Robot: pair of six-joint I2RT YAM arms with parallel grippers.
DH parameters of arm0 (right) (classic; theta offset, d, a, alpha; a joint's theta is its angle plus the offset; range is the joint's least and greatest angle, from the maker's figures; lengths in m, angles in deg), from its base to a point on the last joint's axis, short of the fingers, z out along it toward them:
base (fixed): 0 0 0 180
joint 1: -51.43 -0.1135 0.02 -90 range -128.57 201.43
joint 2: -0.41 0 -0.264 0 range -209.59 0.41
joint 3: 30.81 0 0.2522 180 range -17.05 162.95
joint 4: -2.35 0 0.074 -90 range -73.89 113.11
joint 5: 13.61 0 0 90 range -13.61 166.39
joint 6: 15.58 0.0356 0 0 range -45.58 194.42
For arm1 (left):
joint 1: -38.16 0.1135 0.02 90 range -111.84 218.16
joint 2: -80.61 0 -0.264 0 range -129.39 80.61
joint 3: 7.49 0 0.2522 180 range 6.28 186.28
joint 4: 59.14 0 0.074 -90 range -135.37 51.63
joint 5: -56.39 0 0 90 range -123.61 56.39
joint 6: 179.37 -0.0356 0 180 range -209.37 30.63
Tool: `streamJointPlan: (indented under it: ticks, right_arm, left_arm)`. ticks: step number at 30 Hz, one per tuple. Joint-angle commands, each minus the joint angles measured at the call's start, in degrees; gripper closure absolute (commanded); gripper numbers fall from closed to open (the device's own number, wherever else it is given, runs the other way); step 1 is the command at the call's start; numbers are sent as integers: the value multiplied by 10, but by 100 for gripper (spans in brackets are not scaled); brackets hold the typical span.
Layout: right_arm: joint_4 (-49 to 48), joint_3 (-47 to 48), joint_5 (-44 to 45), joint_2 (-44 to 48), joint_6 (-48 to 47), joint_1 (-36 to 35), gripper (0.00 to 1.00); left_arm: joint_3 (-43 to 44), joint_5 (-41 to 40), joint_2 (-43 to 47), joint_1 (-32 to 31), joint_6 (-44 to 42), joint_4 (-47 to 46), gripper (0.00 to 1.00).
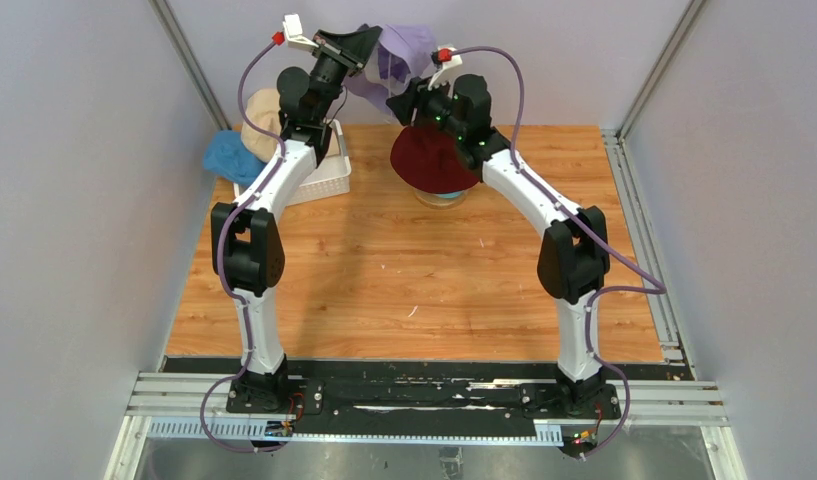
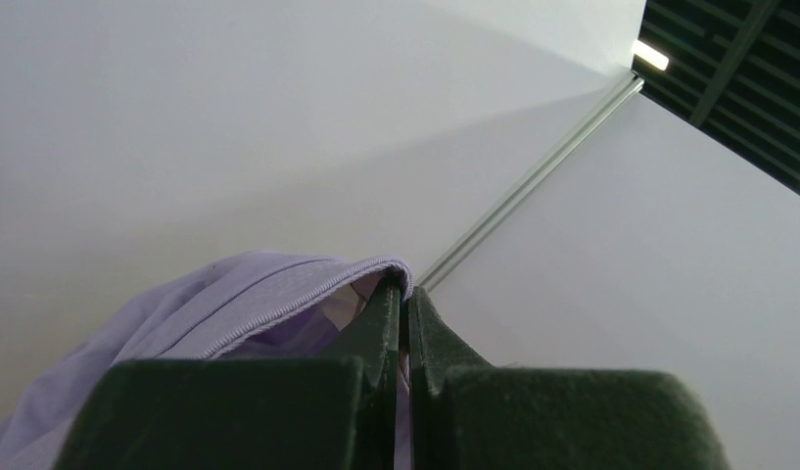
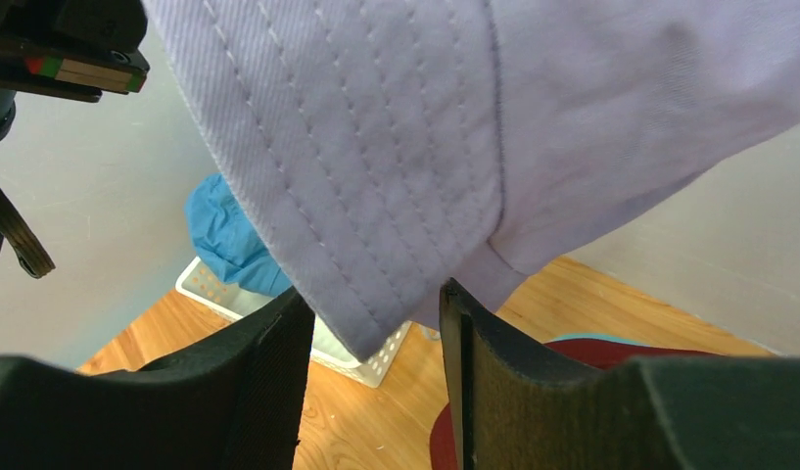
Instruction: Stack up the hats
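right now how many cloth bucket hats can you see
5: lavender cloth bucket hat pinched aloft in left gripper; dark red hat far-centre with teal hat edge peeking beneath; blue hat and beige hat at white plastic mesh basket. More may hide.

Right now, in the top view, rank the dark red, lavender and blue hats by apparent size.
Largest, unranked: dark red hat and lavender hat, alike; lavender hangs nearer the camera.
Smallest: blue hat.

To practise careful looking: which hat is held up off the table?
The lavender hat, pinched at its brim by the left fingers, hangs in the air; the dark red hat, blue hat and beige hat rest lower down.
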Motion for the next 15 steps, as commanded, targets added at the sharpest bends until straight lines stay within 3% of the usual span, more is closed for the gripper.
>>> streamJointPlan:
  ticks: [1, 15]
  right_arm:
    - [-10, 38, 18, -14, 6, -14, 52]
    - [53, 69, 108, -24, -28, 6, 93]
  left_arm:
    - [23, 11, 5, -5, -14, -21, 100]
    - [19, 27, 8, -4, -24, -20, 100]
